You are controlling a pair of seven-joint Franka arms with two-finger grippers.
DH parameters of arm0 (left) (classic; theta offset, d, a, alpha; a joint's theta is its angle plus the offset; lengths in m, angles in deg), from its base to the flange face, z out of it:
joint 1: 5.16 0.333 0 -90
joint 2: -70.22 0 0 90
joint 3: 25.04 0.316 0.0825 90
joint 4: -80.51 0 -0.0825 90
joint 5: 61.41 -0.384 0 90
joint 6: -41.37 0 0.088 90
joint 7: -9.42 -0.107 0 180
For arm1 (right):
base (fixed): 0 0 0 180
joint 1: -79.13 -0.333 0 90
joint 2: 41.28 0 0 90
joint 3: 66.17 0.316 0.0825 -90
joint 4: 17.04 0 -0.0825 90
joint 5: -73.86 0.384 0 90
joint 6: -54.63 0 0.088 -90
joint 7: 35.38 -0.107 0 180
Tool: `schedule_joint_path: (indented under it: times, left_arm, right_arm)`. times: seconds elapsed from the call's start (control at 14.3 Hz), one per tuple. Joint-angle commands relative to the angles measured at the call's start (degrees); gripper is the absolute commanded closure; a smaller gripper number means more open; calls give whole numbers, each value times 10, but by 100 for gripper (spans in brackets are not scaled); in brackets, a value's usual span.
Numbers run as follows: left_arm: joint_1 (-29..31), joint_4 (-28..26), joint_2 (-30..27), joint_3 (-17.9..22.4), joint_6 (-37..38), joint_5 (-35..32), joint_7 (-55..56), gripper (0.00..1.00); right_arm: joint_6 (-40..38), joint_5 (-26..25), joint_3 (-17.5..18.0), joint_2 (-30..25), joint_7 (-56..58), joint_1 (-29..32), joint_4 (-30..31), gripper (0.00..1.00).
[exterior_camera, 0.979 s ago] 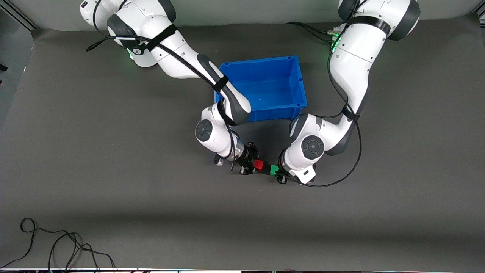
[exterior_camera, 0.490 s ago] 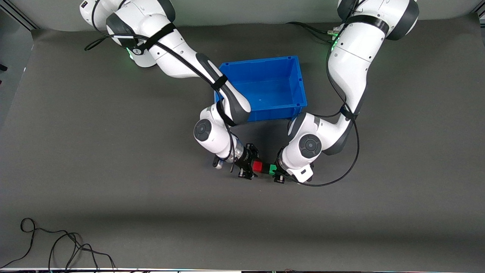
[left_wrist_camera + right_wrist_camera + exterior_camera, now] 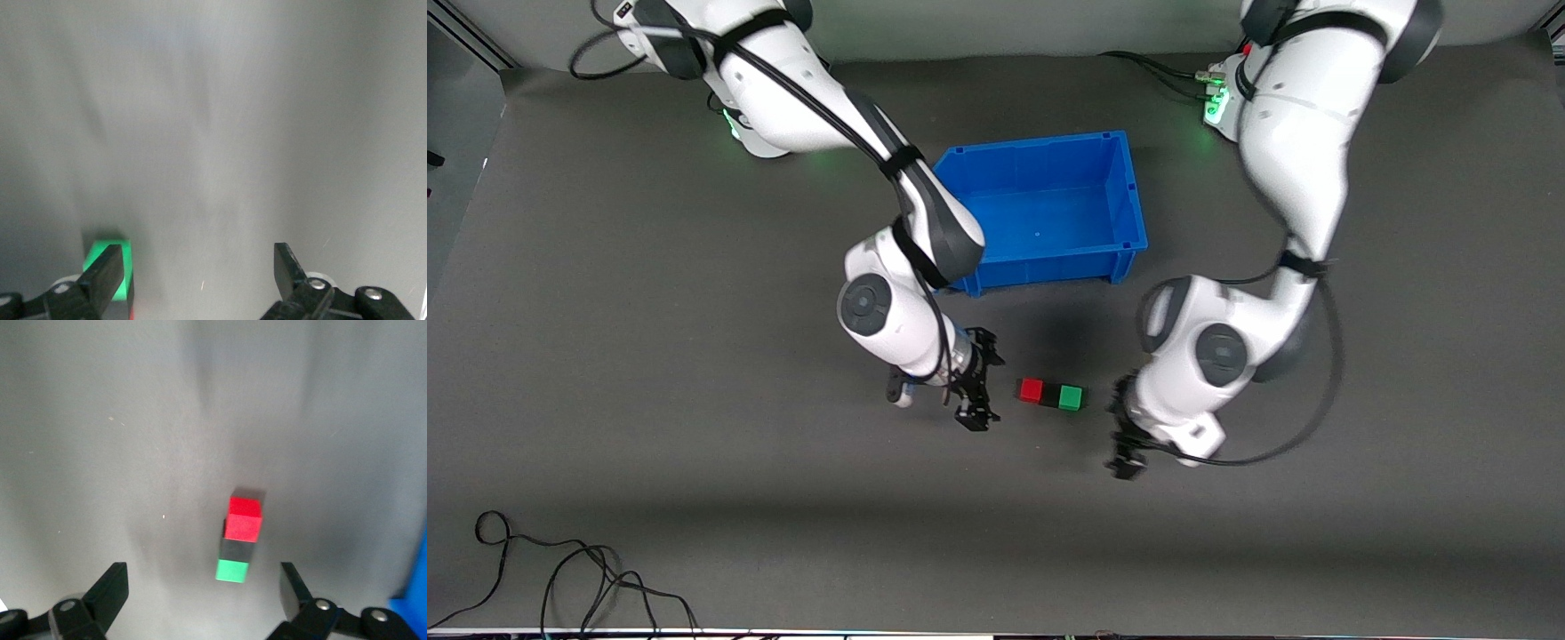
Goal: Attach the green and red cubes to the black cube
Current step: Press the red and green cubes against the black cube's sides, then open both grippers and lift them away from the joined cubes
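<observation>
The red cube, the black cube and the green cube lie joined in a short row on the grey table, black in the middle. My right gripper is open and empty, beside the red end with a gap. My left gripper is open and empty, beside the green end. In the right wrist view the red cube, black cube and green cube lie ahead of the open gripper. The left wrist view shows the green cube partly hidden by one finger of the open gripper.
A blue bin stands farther from the front camera than the cubes, between the two arms; its corner shows in the right wrist view. A loose black cable lies near the table's front edge at the right arm's end.
Both grippers have let go of the cubes, opened and drawn apart, each toward its own arm's end of the table. The joined row now lies by itself on the table.
</observation>
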Motion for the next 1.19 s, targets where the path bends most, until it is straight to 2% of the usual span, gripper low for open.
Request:
schedule_joint_path:
  times: [0.0, 0.14, 0.35, 0.56, 0.63, 0.84, 0.98, 1.12]
  left_arm:
    - [37, -12, -64, -6, 100, -36, -113, 0]
    - [74, -17, -93, -8, 164, -36, -266, 0]
    - [110, -25, -127, -4, 241, -36, -431, 0]
    - [151, -79, -182, -3, 255, -44, -589, 0]
    - [160, -106, -208, -3, 246, -46, -640, 0]
    - [192, -171, -277, -3, 242, -61, -840, 3]
    - [205, -190, -305, -3, 244, -62, -881, 11]
    - [207, -186, -315, -3, 263, -61, -907, 12]
  right_arm:
    - [-109, -65, -14, -74, 77, 7, 20, 0]
    - [-194, -100, -37, -115, 156, 7, 20, 0]
    - [-285, -142, -77, -180, 290, 6, 26, 0]
    - [-301, -218, -69, -276, 416, 43, 95, 0]
    - [-302, -232, -51, -307, 465, 69, 118, 0]
    - [-304, -273, 46, -382, 655, 214, 168, 0]
    - [-319, -276, 102, -400, 755, 301, 170, 0]
    - [-328, -276, 150, -413, 846, 390, 170, 0]
